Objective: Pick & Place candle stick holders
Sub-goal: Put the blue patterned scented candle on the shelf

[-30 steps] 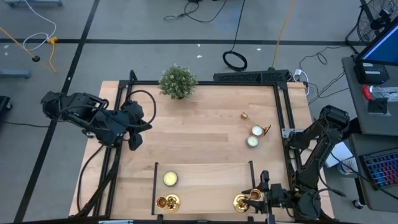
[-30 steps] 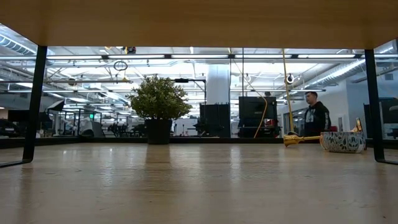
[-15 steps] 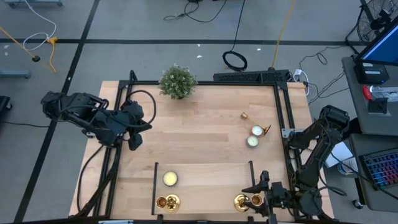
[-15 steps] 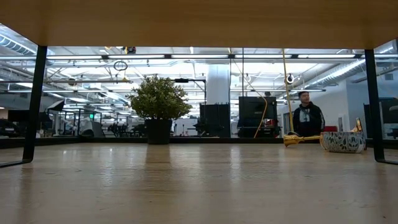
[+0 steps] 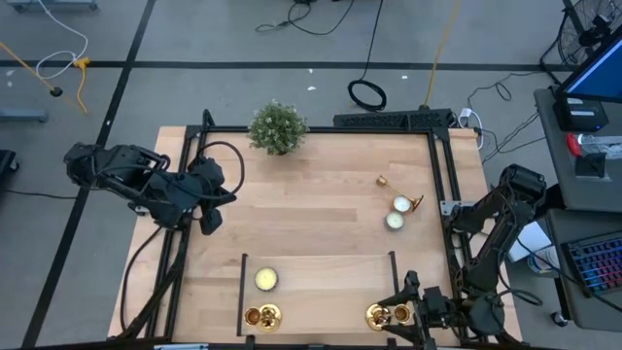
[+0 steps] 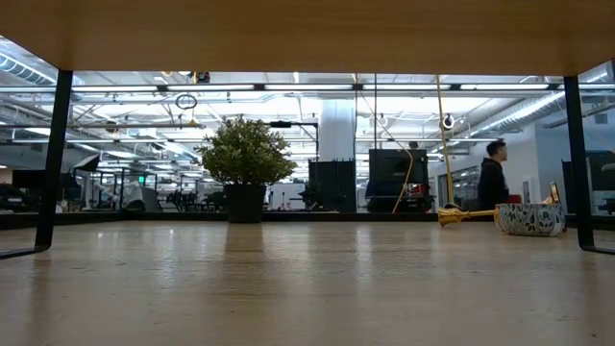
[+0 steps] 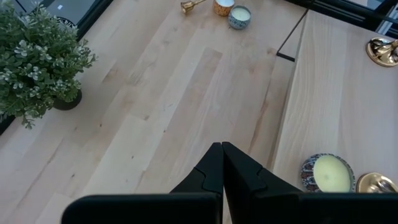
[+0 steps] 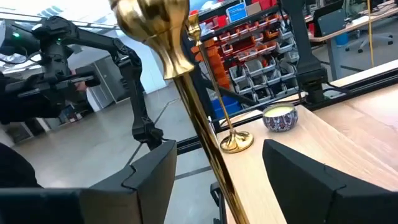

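**A tall brass stem between parted jaws**

Our right gripper (image 5: 406, 313) sits at the near right edge of the pale planked wooden worktop (image 5: 321, 224), its jaws parted to either side of a shiny gold candle stick holder (image 5: 382, 315), slim-stemmed on a round flared base. We judge the stem loose between them. The risk we see is a brush from either jaw as the arm moves: polished metal on smooth wood slides easily, and so narrow and tall a thing could topple or roll off the edge.

A second gold holder (image 5: 262, 316) stands by a round cream candle in a patterned tin (image 5: 266, 280); a third (image 5: 415, 203) lies tipped at the far right. Our left gripper (image 7: 221, 163), jaws pressed together, waits at the left near the bushy green potted plant (image 5: 277, 126).
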Controlling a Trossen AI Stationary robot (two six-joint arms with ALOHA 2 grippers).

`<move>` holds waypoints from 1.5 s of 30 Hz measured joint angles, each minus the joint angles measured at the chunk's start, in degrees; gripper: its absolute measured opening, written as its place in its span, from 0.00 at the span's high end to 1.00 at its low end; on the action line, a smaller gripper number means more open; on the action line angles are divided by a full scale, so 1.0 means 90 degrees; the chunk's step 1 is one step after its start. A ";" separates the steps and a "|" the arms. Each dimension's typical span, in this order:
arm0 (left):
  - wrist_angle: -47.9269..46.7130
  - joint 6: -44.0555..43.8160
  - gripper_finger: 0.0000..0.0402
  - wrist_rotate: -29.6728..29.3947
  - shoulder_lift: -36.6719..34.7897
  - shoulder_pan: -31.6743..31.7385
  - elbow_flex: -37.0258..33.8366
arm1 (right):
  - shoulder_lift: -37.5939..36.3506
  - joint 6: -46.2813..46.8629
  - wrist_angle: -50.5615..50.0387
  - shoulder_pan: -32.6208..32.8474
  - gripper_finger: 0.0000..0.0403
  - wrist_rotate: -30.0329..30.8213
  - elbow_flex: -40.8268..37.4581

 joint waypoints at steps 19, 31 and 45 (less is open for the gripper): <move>-0.0005 0.0059 0.99 -0.0005 -0.0001 0.0000 0.0000 | 0.0000 0.0135 -0.0181 0.0451 0.41 0.0669 -0.0002; -0.0005 0.0057 0.99 -0.0005 -0.0001 0.0000 0.0000 | 0.0000 0.0069 -0.0243 0.0737 0.41 0.1632 -0.0002; -0.0002 0.0157 0.99 -0.0041 0.0000 0.0000 0.0000 | -0.0020 -0.0188 -0.0190 0.0922 0.50 0.3358 -0.0005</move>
